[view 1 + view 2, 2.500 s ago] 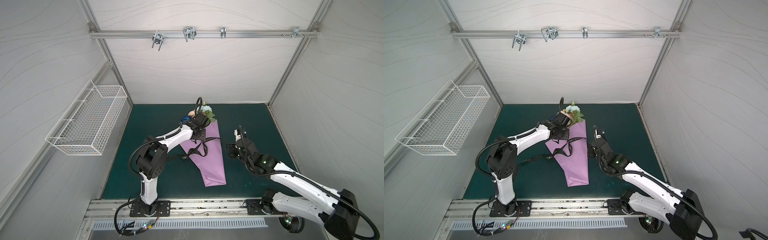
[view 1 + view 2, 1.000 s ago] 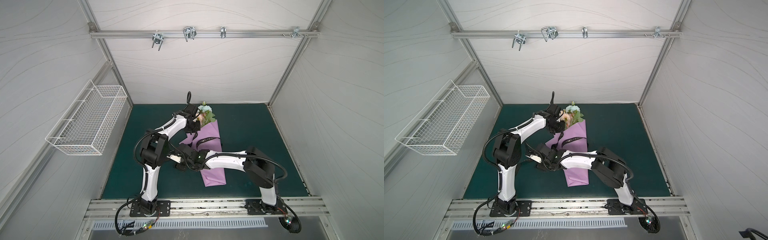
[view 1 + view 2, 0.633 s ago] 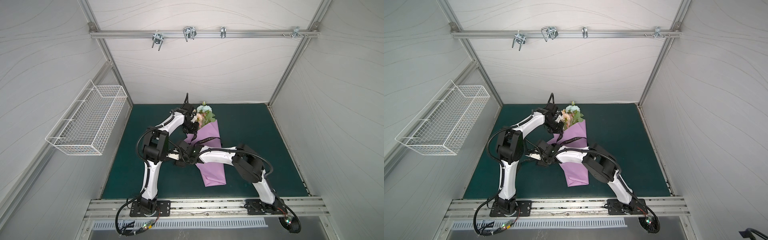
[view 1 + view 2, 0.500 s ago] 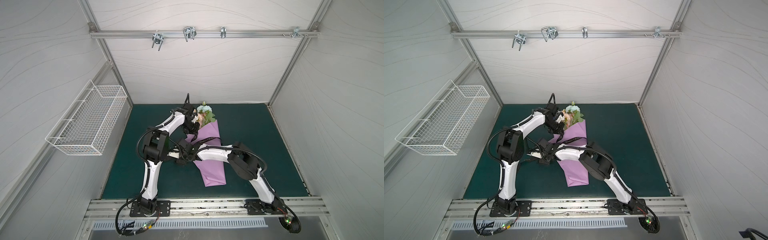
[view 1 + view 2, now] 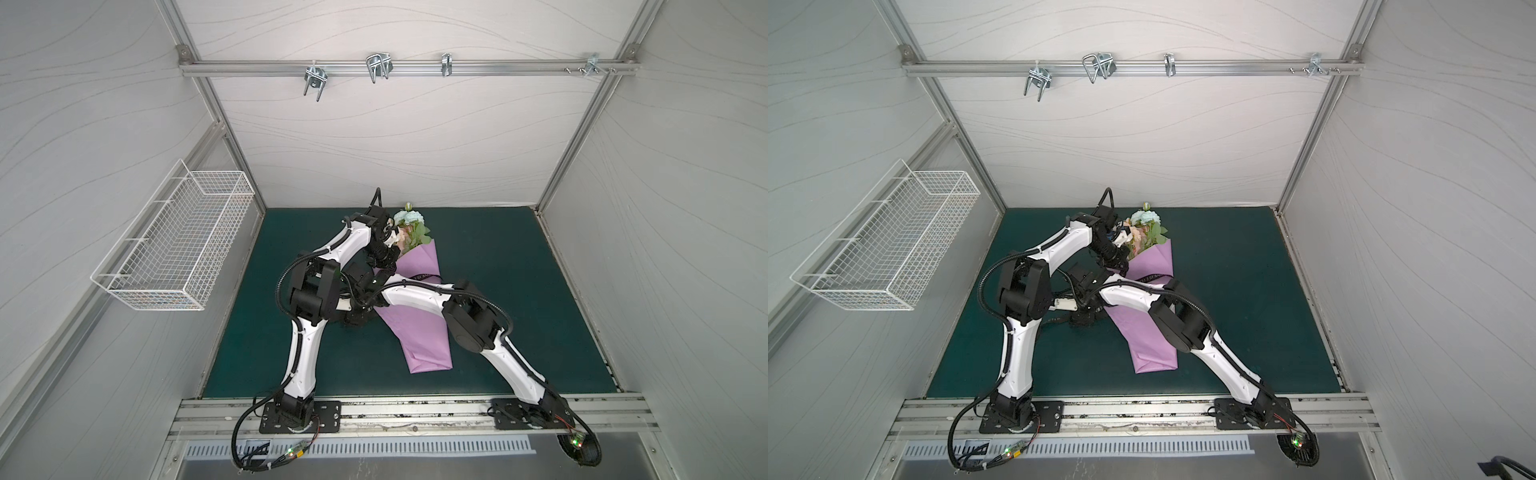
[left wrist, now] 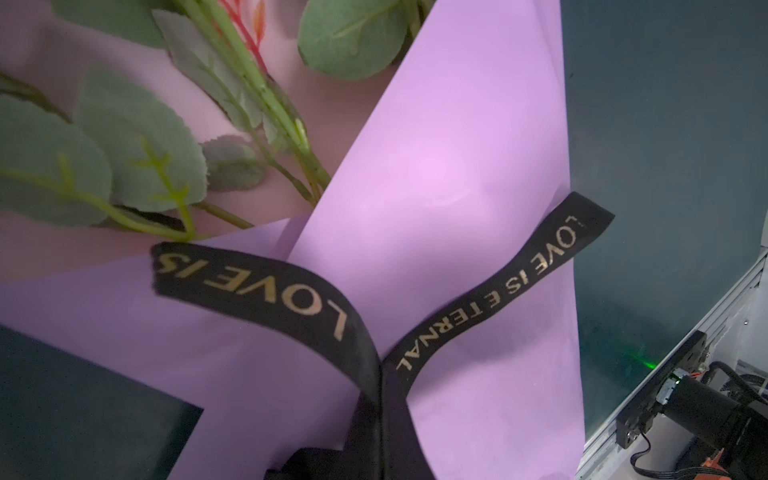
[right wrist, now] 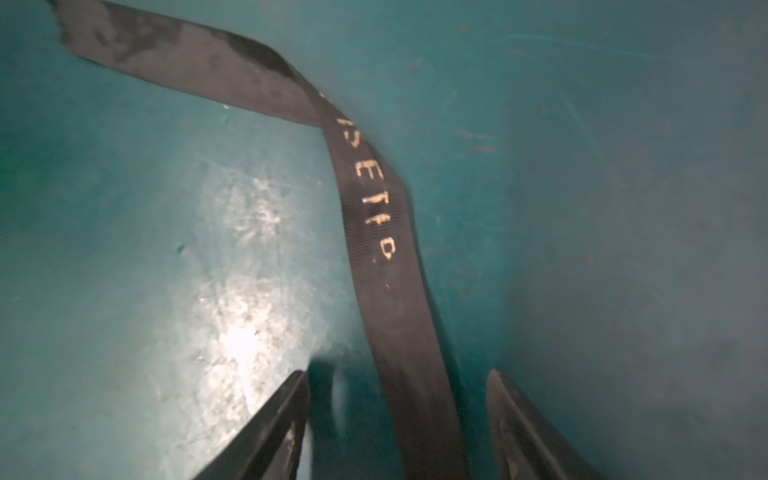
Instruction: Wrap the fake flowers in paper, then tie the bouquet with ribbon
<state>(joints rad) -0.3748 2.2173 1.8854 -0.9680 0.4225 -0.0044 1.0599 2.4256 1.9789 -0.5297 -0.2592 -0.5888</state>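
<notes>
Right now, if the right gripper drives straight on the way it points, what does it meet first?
Probably the black ribbon: it runs between the open jaws of the right gripper, with the teal mat close behind. Whether the ribbon lies flat on the mat there is unclear.

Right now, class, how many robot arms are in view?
2: the left arm bends toward the bouquet of fake flowers; the right arm stretches across the lilac paper. None looks hidden.
</notes>
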